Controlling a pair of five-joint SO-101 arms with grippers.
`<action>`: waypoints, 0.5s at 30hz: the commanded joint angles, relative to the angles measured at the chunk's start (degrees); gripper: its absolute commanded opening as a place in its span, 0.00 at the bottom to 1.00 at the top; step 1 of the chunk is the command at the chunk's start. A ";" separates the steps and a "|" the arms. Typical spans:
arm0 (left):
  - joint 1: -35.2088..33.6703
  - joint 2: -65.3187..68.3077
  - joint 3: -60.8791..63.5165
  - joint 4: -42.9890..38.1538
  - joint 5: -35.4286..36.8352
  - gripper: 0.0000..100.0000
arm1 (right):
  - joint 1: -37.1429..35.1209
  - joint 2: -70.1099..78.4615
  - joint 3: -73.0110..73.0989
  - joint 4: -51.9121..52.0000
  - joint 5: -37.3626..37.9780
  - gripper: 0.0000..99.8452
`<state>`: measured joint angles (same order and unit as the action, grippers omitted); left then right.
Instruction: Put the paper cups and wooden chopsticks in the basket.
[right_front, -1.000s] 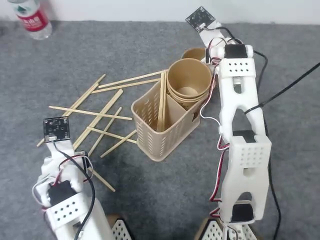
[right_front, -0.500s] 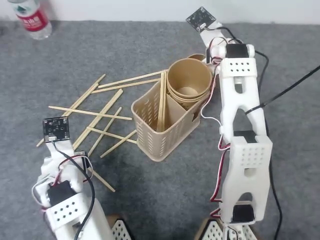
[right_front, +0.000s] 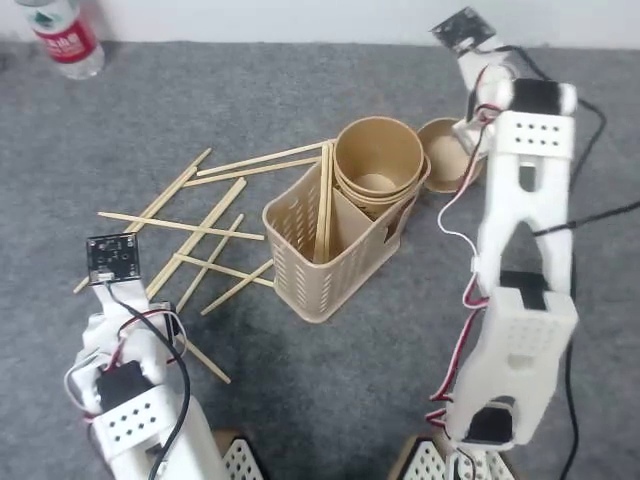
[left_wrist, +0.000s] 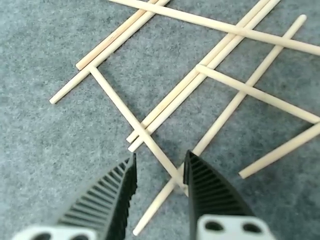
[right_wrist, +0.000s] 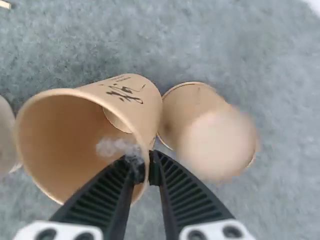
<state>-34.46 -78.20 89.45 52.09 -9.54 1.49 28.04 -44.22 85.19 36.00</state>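
Note:
The tan slotted basket (right_front: 300, 262) stands mid-table. Its right compartment holds stacked paper cups (right_front: 378, 158); chopsticks (right_front: 324, 205) stand in its left one. Just right of the stack hangs another paper cup (right_front: 443, 155), tilted on its side. My right gripper (right_wrist: 146, 167) is shut on that paper cup's (right_wrist: 80, 135) rim. A second cup (right_wrist: 210, 137) shows blurred behind it. Several wooden chopsticks (right_front: 205, 235) lie scattered left of the basket. My left gripper (left_wrist: 159, 167) is open low over the chopsticks (left_wrist: 200, 80), with one stick (left_wrist: 135, 122) running between its fingers.
A water bottle (right_front: 62, 35) lies at the far left corner. The grey carpet (right_front: 250, 90) runs to a white wall at the back. The right arm's white links (right_front: 520, 250) stretch along the basket's right side.
The right arm has swung to the right, carrying the cup from behind the basket to its right side. The left arm has kept still.

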 joint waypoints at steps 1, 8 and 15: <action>0.35 -0.62 -0.40 -1.23 0.53 0.15 | 1.54 -8.92 -0.44 2.59 0.53 0.01; 0.35 -0.62 -0.40 -1.23 0.53 0.15 | 1.36 -20.53 -0.44 7.69 0.53 0.01; 0.26 -0.62 -0.40 -1.14 0.53 0.15 | 1.45 -31.08 -0.44 12.09 0.53 0.01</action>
<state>-34.46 -78.20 89.45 52.09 -9.54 2.46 3.34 -44.22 95.91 36.09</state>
